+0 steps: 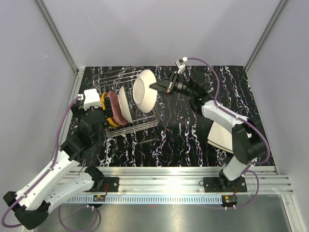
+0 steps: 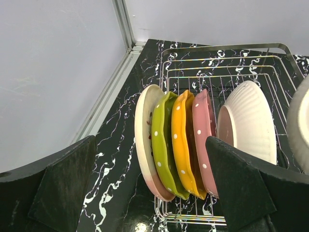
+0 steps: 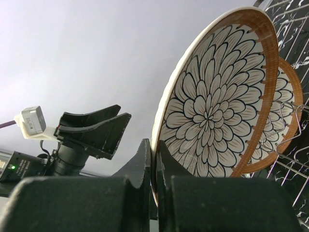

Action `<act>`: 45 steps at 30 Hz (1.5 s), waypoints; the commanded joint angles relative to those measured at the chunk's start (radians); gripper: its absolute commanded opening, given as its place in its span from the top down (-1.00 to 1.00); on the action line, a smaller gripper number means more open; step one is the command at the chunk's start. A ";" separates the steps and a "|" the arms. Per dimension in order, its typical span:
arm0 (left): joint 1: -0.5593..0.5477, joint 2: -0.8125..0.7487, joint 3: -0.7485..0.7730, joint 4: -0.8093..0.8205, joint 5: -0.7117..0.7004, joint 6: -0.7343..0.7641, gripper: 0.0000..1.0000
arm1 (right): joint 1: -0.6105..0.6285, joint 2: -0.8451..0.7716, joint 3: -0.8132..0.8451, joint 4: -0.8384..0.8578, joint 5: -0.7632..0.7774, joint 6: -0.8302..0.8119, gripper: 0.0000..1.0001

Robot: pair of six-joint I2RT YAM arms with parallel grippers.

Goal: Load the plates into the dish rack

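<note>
The wire dish rack (image 1: 143,124) stands at the back left of the table. A cream plate (image 2: 144,130), a lime-green one (image 2: 161,140), an orange one (image 2: 180,140) and a pink one (image 2: 203,135) stand on edge in it, then a white ribbed plate back (image 2: 248,121). My left gripper (image 2: 152,193) is open, its fingers to either side of that row's near end (image 1: 102,112). My right gripper (image 3: 155,154) is shut on the rim of a brown-rimmed petal-patterned plate (image 3: 217,96), held upright over the rack (image 1: 144,91). A second petal plate (image 3: 286,108) stands behind it.
A cream squarish plate (image 1: 219,135) lies on the black marbled table (image 1: 183,140) at the right, partly under my right arm. Grey walls and a metal rail (image 2: 104,99) close in the left side. The rack's far half (image 2: 227,53) holds no plates.
</note>
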 commanded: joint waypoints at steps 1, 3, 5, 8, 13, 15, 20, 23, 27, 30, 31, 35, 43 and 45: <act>0.007 -0.007 -0.009 0.055 -0.038 0.007 -0.98 | -0.003 0.004 0.100 0.223 -0.049 0.043 1.00; 0.006 -0.013 -0.015 0.059 -0.039 0.010 -0.98 | -0.002 0.027 0.114 0.231 -0.052 0.045 1.00; 0.007 -0.016 -0.020 0.067 -0.041 0.014 -0.98 | -0.002 0.050 0.129 0.257 -0.055 0.060 1.00; 0.006 -0.019 -0.023 0.068 -0.053 0.013 -0.98 | -0.003 0.082 0.138 0.297 -0.052 0.082 1.00; 0.006 -0.017 -0.032 0.088 -0.065 0.026 -0.98 | -0.002 0.142 0.148 0.392 -0.070 0.149 1.00; 0.009 -0.008 -0.034 0.095 -0.073 0.034 -0.98 | 0.000 0.159 0.152 0.400 -0.073 0.151 1.00; 0.015 0.003 -0.029 0.093 -0.075 0.036 -0.98 | 0.004 0.223 0.183 0.424 -0.096 0.178 1.00; 0.015 0.003 -0.029 0.094 -0.075 0.037 -0.98 | 0.006 0.256 0.189 0.453 -0.101 0.197 1.00; 0.016 0.003 -0.029 0.095 -0.075 0.037 -0.98 | 0.015 0.294 0.200 0.490 -0.098 0.229 1.00; 0.016 0.001 -0.029 0.093 -0.070 0.037 -0.98 | 0.024 0.320 0.218 0.497 -0.102 0.237 1.00; 0.016 0.003 -0.029 0.094 -0.070 0.037 -0.98 | 0.024 0.325 0.221 0.497 -0.104 0.237 1.00; 0.015 -0.001 -0.029 0.090 -0.067 0.039 -0.98 | 0.035 0.342 0.230 0.475 -0.107 0.226 1.00; 0.016 -0.001 -0.026 0.087 -0.058 0.036 -0.98 | 0.061 0.327 0.227 0.301 -0.089 0.087 1.00; 0.016 0.001 -0.026 0.084 -0.055 0.036 -0.98 | 0.072 0.317 0.230 0.238 -0.066 0.005 1.00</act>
